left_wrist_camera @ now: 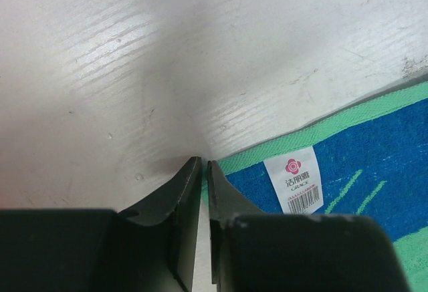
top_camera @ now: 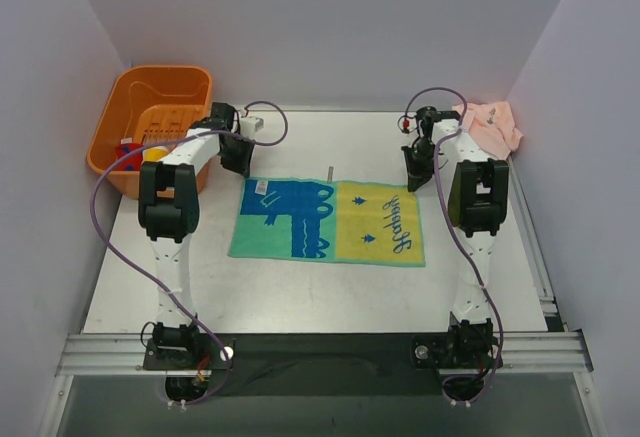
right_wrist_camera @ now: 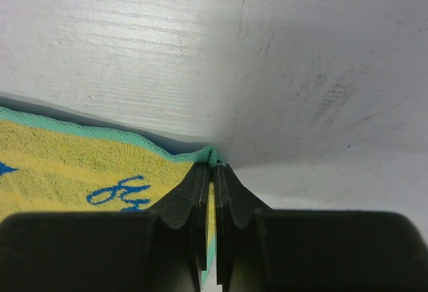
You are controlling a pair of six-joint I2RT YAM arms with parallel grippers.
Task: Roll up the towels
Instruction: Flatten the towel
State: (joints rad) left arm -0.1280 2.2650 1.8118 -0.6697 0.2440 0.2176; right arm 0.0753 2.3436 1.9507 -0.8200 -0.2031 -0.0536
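Note:
A printed towel [top_camera: 330, 222], blue and green on its left half and yellow on its right, lies spread flat mid-table. At the towel's far left corner my left gripper [top_camera: 238, 165] points down. In the left wrist view that gripper [left_wrist_camera: 203, 164] has its jaws almost together, with a sliver of the green hem between them, beside the towel's [left_wrist_camera: 374, 152] white label [left_wrist_camera: 293, 184]. My right gripper [top_camera: 415, 179] is at the far right corner. Seen from the right wrist, this gripper [right_wrist_camera: 215, 165] is shut on the bunched green hem of the towel [right_wrist_camera: 67, 165]. A pale pink towel [top_camera: 490, 127] lies crumpled at the back right.
An orange basket [top_camera: 160, 72] with small coloured items inside stands at the back left, close to the left arm. A small grey mark or pin [top_camera: 329, 171] sits just beyond the towel's far edge. White walls close in the table on three sides.

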